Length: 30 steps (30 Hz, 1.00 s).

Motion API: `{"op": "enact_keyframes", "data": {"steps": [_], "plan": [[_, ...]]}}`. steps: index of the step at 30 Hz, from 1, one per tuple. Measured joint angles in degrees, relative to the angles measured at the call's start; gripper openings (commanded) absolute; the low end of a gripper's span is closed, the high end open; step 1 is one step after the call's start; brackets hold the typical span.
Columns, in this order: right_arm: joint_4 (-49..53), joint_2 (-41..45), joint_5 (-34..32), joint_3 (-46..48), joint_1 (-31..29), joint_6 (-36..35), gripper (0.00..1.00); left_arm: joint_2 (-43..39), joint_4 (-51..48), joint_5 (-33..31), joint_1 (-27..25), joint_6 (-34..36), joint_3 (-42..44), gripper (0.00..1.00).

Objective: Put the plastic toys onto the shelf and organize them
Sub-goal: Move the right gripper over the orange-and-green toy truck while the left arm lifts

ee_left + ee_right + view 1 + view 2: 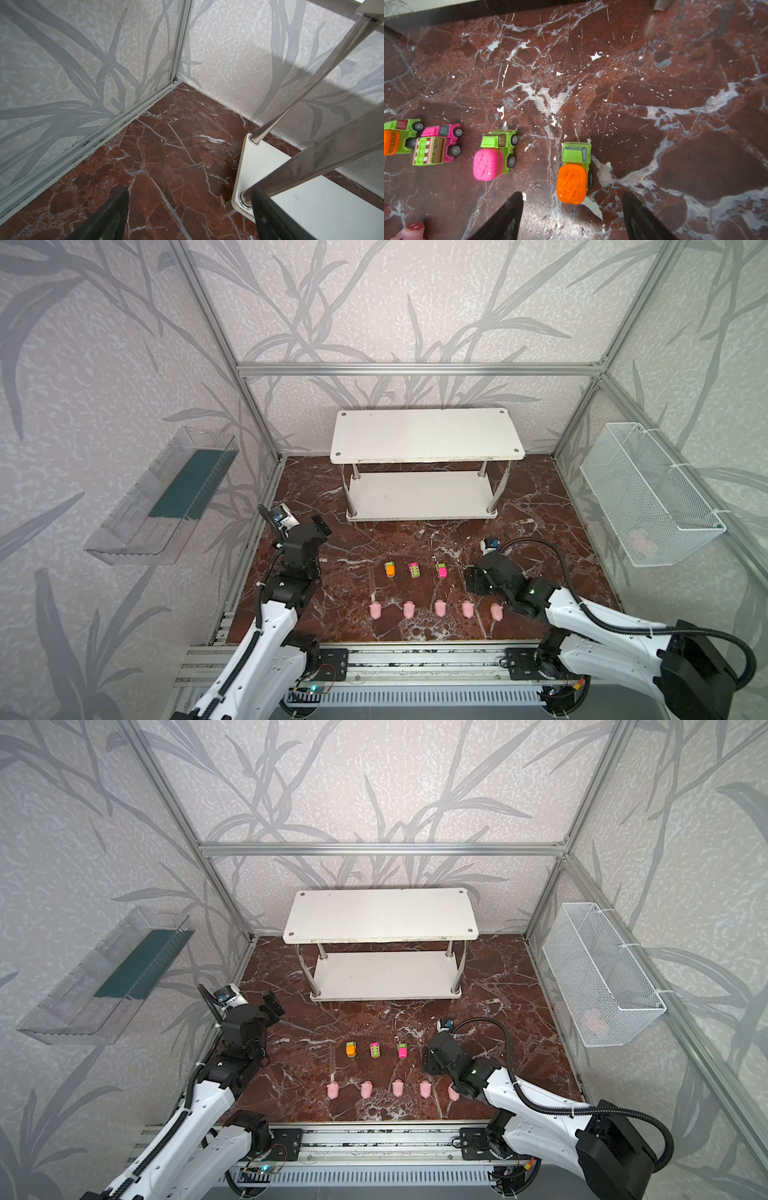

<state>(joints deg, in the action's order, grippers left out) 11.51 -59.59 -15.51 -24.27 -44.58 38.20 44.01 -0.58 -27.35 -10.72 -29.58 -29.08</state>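
Observation:
Several pale-pink pigs (440, 608) stand in a row near the front of the marble floor. Behind them three toy cars (414, 570) show in both top views. The right wrist view shows one more, an orange-and-green car (572, 178). My right gripper (573, 195) hangs low over it and is open, with the car's orange end just between the fingertips and touching neither. That car is hidden under the gripper (473, 583) in both top views. The white shelf (424, 435) stands at the back with both tiers bare. My left gripper (322, 526) is open and empty near the shelf's front left post (245, 197).
A clear plastic tray (162, 497) hangs on the left wall. On the right wall hangs a white wire basket (648, 493) with something pinkish inside. An aluminium rail (415, 659) runs along the front edge. One pig (411, 230) lies close to the right gripper.

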Motion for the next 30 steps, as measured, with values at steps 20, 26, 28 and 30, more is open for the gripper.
{"op": "enact_keyframes", "data": {"steps": [20,26,28,30], "plan": [[-4.17,-7.61,0.04,-0.13,0.0,0.76,0.61,2.21,1.07,0.81,0.0,0.0,0.0,0.89],[-4.42,-8.37,-0.02,-0.35,0.0,0.79,0.54,2.36,1.07,0.76,0.0,0.0,0.07,0.89],[-4.46,-8.37,-0.04,-0.35,0.0,0.81,0.52,2.38,1.07,0.76,0.0,0.0,0.09,0.89],[-4.46,-8.41,-0.07,-0.35,0.0,0.76,0.51,2.36,1.07,0.76,0.0,0.0,0.09,0.89]]}}
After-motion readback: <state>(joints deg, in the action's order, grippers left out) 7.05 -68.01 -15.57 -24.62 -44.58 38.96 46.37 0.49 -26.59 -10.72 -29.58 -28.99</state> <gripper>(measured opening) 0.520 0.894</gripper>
